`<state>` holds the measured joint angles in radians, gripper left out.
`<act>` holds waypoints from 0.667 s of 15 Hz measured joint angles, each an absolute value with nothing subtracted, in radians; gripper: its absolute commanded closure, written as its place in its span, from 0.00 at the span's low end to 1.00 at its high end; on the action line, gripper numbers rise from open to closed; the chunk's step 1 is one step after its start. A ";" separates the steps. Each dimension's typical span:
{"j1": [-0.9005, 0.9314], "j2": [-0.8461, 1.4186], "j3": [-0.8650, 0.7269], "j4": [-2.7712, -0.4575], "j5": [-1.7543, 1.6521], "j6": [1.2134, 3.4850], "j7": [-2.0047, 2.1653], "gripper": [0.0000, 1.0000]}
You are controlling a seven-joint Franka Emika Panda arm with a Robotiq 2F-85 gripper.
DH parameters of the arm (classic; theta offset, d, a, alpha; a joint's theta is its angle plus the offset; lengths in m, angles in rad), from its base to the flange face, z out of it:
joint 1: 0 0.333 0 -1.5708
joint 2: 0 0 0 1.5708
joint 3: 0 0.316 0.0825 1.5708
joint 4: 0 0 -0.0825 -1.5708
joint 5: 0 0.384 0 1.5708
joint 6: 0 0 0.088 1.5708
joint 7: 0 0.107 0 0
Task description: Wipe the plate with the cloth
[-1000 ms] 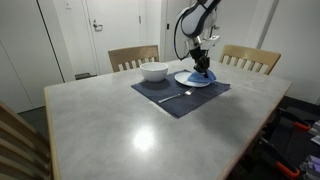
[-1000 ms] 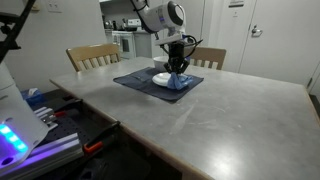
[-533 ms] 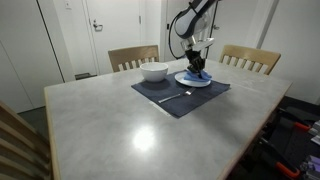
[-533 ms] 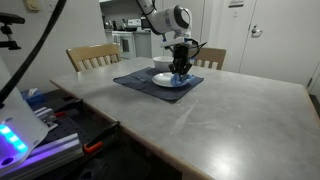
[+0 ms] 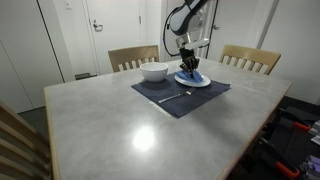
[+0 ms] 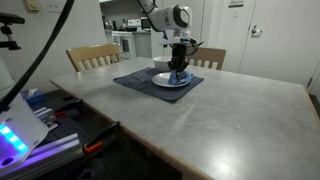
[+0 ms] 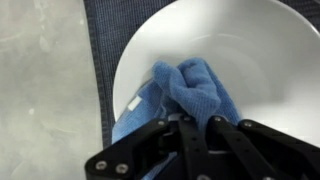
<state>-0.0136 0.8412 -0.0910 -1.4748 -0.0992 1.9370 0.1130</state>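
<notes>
The white plate (image 7: 255,60) lies on the dark navy placemat (image 7: 100,80); in both exterior views the plate (image 5: 203,82) (image 6: 160,82) sits on the mat beside the bowl. The bright-blue cloth (image 7: 185,92) is bunched on the plate's lower part, one corner hanging over the rim. My gripper (image 7: 193,122) comes in from the bottom of the wrist view, shut on the cloth's bunched top and pressing it onto the plate. In the exterior views the gripper (image 5: 190,66) (image 6: 179,66) stands upright over the cloth (image 5: 190,76) (image 6: 177,79).
A white bowl (image 5: 154,71) stands on the placemat (image 5: 180,93), and a piece of cutlery (image 5: 172,97) lies in front of the plate. Wooden chairs (image 5: 133,57) (image 5: 250,58) stand at the table's far side. The grey tabletop (image 5: 120,125) stretches toward the camera.
The gripper and the cloth have slid across the plate, toward the bowl's side; the plate itself has stayed put.
</notes>
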 measured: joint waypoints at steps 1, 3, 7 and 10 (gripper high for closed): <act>-0.014 0.844 -0.084 -1.469 -0.084 1.937 0.113 0.98; -0.015 0.845 -0.069 -1.465 -0.058 1.936 0.107 0.98; -0.021 0.844 -0.045 -1.464 -0.017 1.921 0.069 0.98; -0.037 0.843 -0.028 -1.464 0.014 1.902 0.019 0.98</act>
